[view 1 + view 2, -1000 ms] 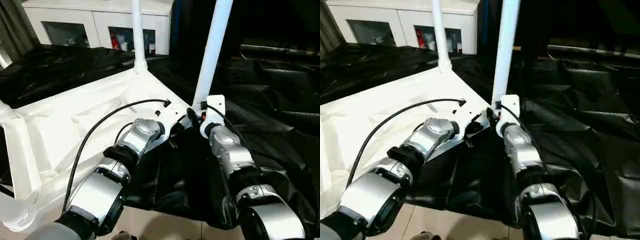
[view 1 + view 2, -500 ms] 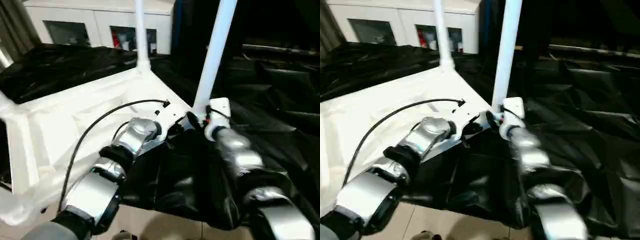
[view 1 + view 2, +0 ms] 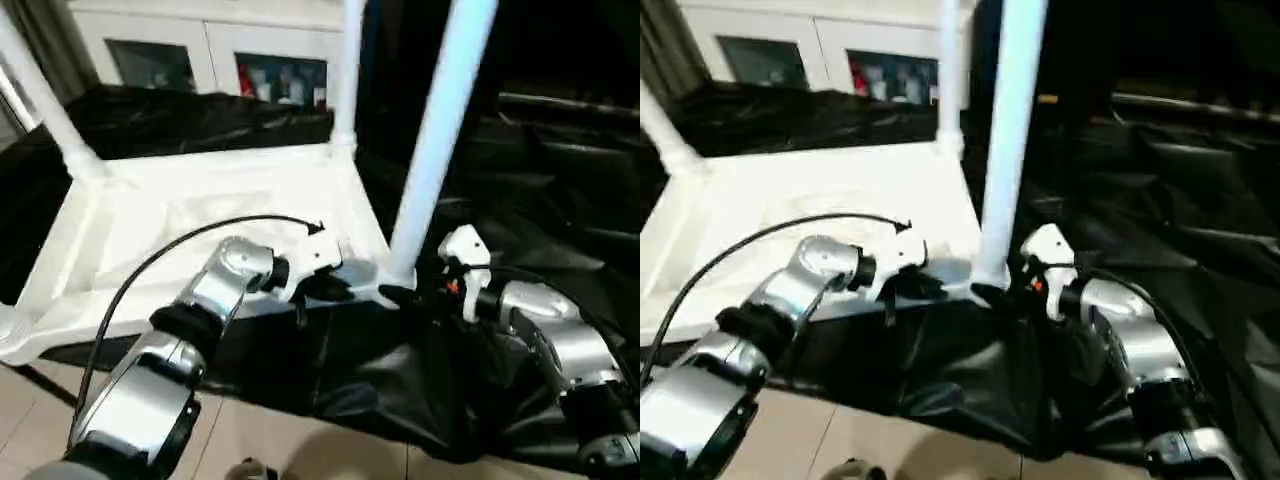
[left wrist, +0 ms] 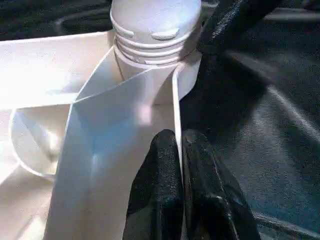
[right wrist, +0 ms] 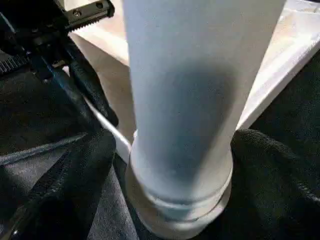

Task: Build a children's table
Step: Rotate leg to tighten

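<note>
The white tabletop (image 3: 200,200) lies upside down on black cloth, ribs facing up. A long white leg (image 3: 440,140) stands in its near right corner socket. Two more legs rise at the far right corner (image 3: 350,70) and the far left corner (image 3: 40,90). My left gripper (image 4: 178,137) is shut on the thin rim wall just beside that near right corner. My right gripper (image 3: 400,293) comes in from the right and holds the base of the near leg (image 5: 180,100), one black finger (image 5: 95,155) on each side of it.
Black cloth (image 3: 560,200) covers the surface under and to the right of the tabletop. A white cabinet with glass doors (image 3: 200,50) stands behind. Pale floor tiles (image 3: 280,440) show below the tabletop's near edge. A black cable (image 3: 180,250) loops over my left forearm.
The tabletop has turned and slid toward the right with both grippers on its near right corner. My right forearm now reaches in from the side. The view itself has also shifted.
</note>
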